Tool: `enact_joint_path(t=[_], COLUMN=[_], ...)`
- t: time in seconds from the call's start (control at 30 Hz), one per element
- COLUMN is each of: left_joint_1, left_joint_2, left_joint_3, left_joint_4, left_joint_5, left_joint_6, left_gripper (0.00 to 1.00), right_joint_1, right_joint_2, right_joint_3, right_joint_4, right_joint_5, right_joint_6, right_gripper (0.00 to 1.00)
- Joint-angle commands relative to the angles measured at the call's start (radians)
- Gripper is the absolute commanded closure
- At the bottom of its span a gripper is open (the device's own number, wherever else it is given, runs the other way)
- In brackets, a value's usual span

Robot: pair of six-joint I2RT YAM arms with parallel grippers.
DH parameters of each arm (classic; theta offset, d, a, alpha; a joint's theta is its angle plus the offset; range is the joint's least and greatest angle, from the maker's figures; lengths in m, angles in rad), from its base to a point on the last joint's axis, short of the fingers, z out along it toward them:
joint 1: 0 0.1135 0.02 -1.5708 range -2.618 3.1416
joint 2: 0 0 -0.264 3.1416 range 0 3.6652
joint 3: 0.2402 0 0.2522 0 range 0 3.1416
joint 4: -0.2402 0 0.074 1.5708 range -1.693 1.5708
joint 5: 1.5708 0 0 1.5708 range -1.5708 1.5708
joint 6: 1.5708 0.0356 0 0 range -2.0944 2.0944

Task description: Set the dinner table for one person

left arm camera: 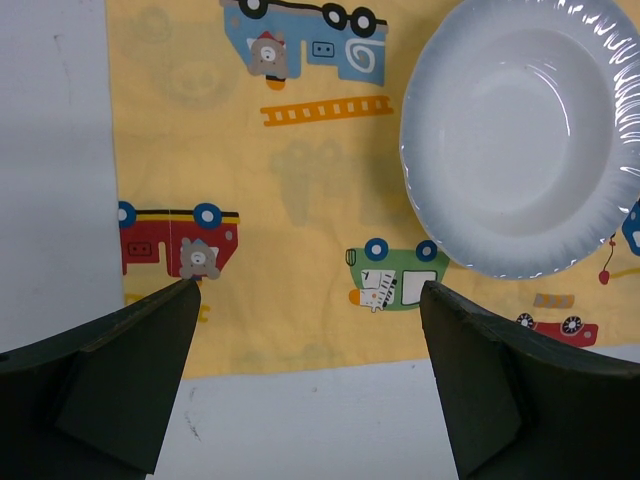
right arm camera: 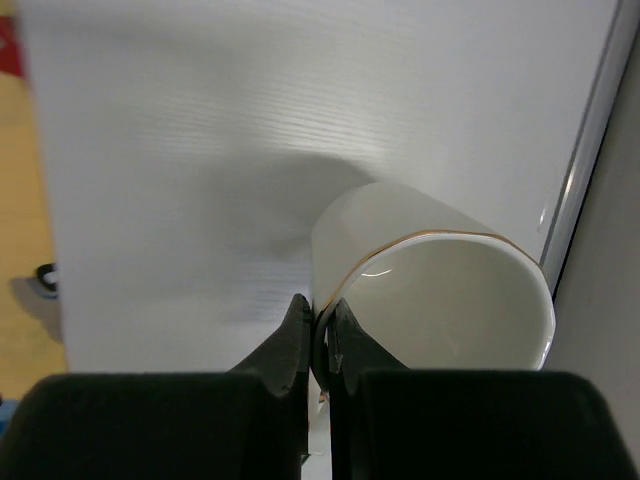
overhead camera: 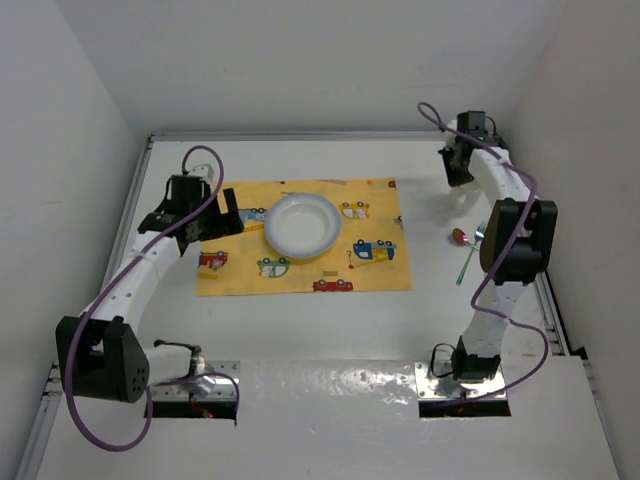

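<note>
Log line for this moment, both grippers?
right gripper shut on cup rim | left gripper open over placemat | plate on placemat

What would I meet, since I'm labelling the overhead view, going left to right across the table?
In order: left gripper → white plate → red-and-green utensil → right rail of the dinner table. Left out: the yellow placemat, which spans the first two, and the right gripper pinching a white cup, level with the utensil.

The white surface (overhead camera: pixel 300 330) looks matt and smooth, its edge rails (overhead camera: pixel 300 135) grey metal — the yellow placemat (overhead camera: pixel 240 280) printed cloth. The white plate (left arm camera: pixel 520 140) and gold-rimmed cup (right arm camera: pixel 450 300) shine — glossy, smooth.
</note>
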Motion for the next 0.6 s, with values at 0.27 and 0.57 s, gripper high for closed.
enact_joint_path(t=[0.27,0.57], left_joint_1=[-0.006,-0.006], left_joint_2=[-0.038,-0.075], left_joint_3=[0.015,0.003], left_joint_4=[0.030,0.013], left_joint_5=[0.007,-0.010], left_joint_6=[0.025,0.024], left_gripper=[0.09,0.09], right_joint_1=[0.253,0.299], right_joint_2=[-0.175,-0.130], right_joint_3=[0.128,0.131], right_joint_4=[-0.015,0.003], right_joint_5=[-0.211,-0.362], right_joint_6=[-0.394,-0.545], right_gripper=[1.00,1.00])
